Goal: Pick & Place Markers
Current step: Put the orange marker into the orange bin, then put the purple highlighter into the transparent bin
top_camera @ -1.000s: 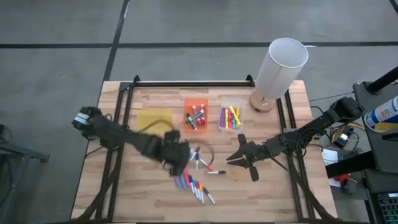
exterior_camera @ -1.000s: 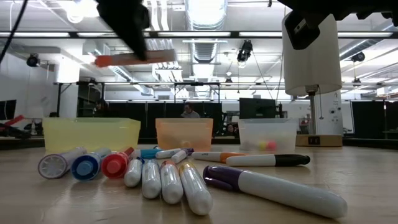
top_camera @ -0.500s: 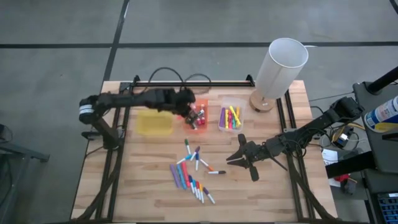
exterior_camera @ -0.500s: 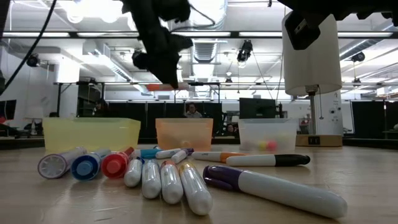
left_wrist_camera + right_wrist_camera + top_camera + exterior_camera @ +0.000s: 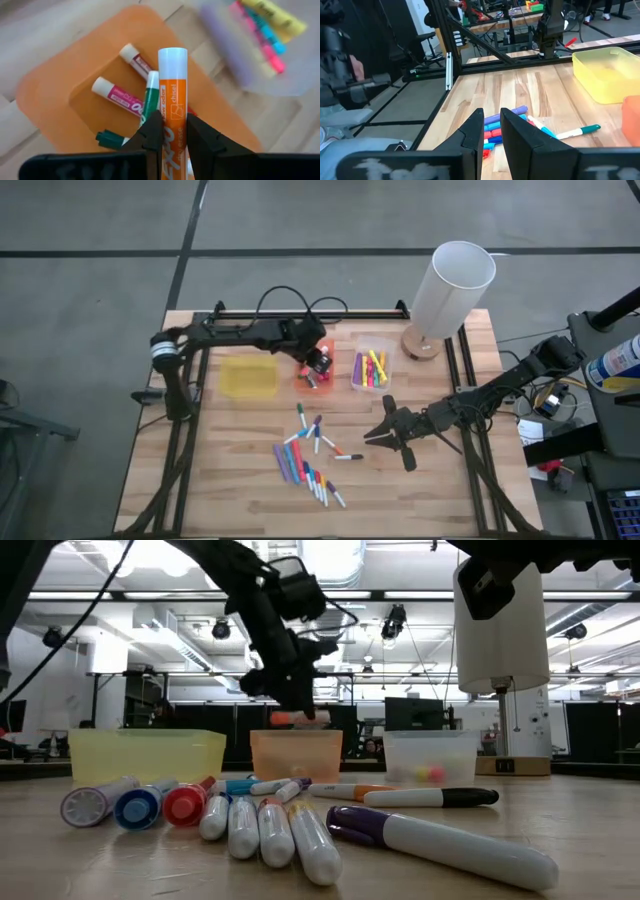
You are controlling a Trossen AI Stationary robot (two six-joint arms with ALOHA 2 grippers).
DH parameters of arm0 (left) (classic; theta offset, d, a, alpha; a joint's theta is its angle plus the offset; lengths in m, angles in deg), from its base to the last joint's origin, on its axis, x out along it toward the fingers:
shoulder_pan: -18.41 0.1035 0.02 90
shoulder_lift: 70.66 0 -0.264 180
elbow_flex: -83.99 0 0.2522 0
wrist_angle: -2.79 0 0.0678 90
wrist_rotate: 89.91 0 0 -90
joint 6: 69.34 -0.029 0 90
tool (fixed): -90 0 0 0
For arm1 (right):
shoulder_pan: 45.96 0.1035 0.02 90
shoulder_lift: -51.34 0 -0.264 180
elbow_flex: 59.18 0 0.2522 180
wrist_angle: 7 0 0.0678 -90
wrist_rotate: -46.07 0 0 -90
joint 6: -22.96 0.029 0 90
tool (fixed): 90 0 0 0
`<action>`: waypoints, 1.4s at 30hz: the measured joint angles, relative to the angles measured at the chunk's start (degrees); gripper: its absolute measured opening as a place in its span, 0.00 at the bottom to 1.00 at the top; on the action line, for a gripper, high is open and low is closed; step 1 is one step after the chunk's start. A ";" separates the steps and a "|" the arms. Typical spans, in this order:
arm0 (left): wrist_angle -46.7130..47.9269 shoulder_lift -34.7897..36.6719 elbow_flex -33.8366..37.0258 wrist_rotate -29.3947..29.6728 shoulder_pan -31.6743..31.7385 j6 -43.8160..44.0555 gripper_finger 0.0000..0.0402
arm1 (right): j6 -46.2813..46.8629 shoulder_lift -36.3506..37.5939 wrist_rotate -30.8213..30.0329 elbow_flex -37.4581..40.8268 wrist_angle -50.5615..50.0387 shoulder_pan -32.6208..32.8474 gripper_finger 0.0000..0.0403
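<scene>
Two arms on my high feed. Left pincer (image 5: 318, 364) sits over the orange bin (image 5: 301, 348) at the back of the table (image 5: 230, 480), clamped on an orange marker (image 5: 306, 368). Yellow bin (image 5: 248, 377) is just beside the orange one on the left arm's side, clear bin (image 5: 371, 367) with bright markers on the other side. Loose markers (image 5: 305, 460) lie in a scatter mid-table, toward the front. Right pincer (image 5: 383, 436) hangs near that scatter on the right arm's side, apart from it. White lamp (image 5: 448, 290) stands at the back right corner.

Low feed: left pincer (image 5: 296, 705) is up above the orange bin (image 5: 295, 754), orange marker (image 5: 294, 718) lying roughly level under its tip, above the bin rim. Yellow bin (image 5: 146, 756) and clear bin (image 5: 431, 757) flank it. Row of loose markers (image 5: 260, 826) in the foreground, one big purple-capped one (image 5: 440, 845) nearest me.

Left wrist feed: fingers (image 5: 151, 136) pinch the orange marker (image 5: 172, 95) by its barrel, white butt end pointing away. Below it the orange bin (image 5: 55, 100) holds red-, pink- and green-labelled markers (image 5: 118, 94).

Right wrist feed: right pincer (image 5: 491, 130) is narrow, a slim gap, nothing in it. Loose markers (image 5: 501, 126) lie on the table past the fingers, yellow bin (image 5: 605, 72) farther off.
</scene>
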 joint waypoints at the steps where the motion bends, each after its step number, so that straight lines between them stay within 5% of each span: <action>1: -0.06 -0.62 0.00 0.02 0.02 -0.02 0.14 | 0.01 0.00 0.00 0.00 0.00 0.00 0.15; 26: 6.07 -1.31 -4.41 -2.63 0.12 -7.46 0.37 | -0.21 0.00 -0.02 0.00 -0.01 0.00 0.15; 33: 15.59 6.82 -3.82 -2.57 -1.71 -9.45 0.37 | -0.03 0.00 0.00 0.00 -1.63 0.00 0.15; 42: 15.67 19.73 3.07 -2.43 -5.83 -4.52 0.37 | -0.01 0.00 -0.09 0.00 -3.55 0.00 0.15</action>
